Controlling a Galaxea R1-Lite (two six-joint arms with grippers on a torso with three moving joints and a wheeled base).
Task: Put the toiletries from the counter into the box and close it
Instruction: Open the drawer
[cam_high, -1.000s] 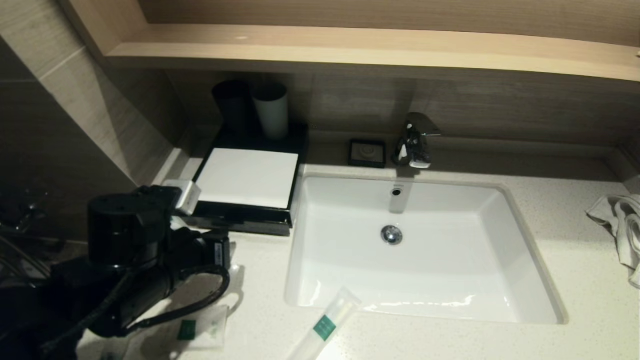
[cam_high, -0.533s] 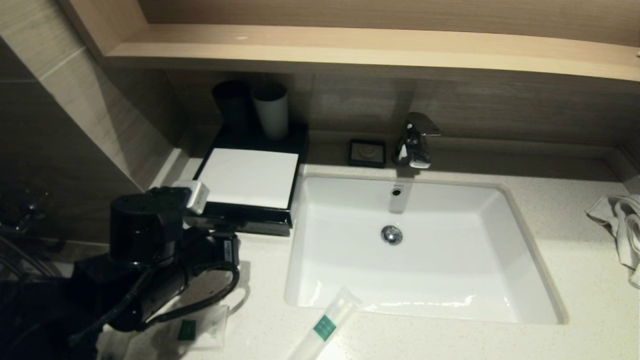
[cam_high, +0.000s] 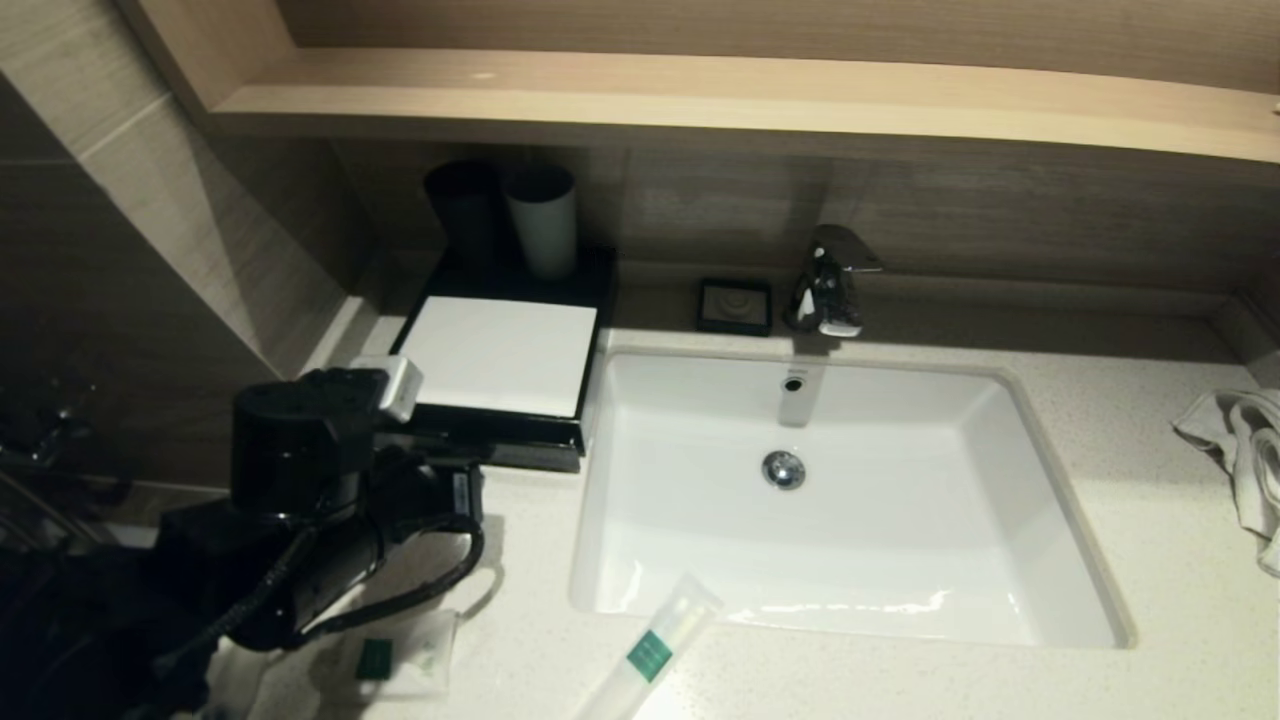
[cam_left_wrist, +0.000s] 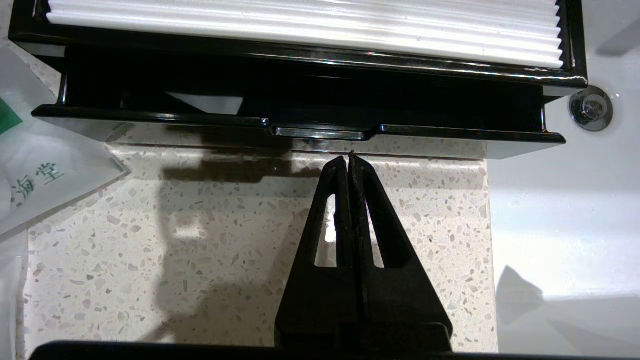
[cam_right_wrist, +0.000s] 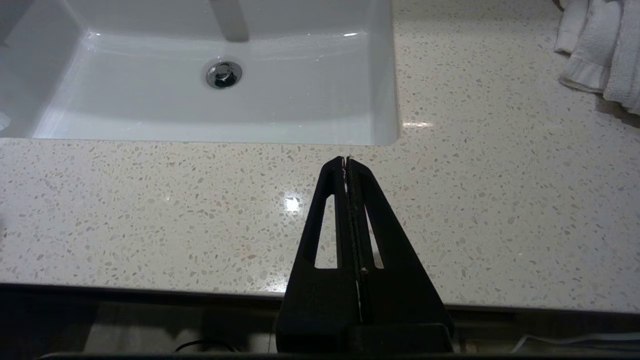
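Sink (cam_high: 1040, 560): taken as the landmark, set in the speckled counter (cam_right_wrist: 500, 210). Black box (cam_left_wrist: 300, 125): just left of the sink, topped with a white pleated sheet; its drawer front stands slightly pulled out with a notch at centre. Toiletries: one sachet (cam_high: 400, 655) on the counter left of the sink's near corner, one tube (cam_high: 655, 650) at the sink's front rim, both outside the box. Left gripper (cam_left_wrist: 348, 160): fingers pressed together, empty, tips aimed at the drawer notch, not touching. Right gripper (cam_right_wrist: 346, 161): pinched closed, empty, idle over the counter in front of the sink. Recommendation: keep the tips centred on the notch and draw straight outward, so the box does not skew.
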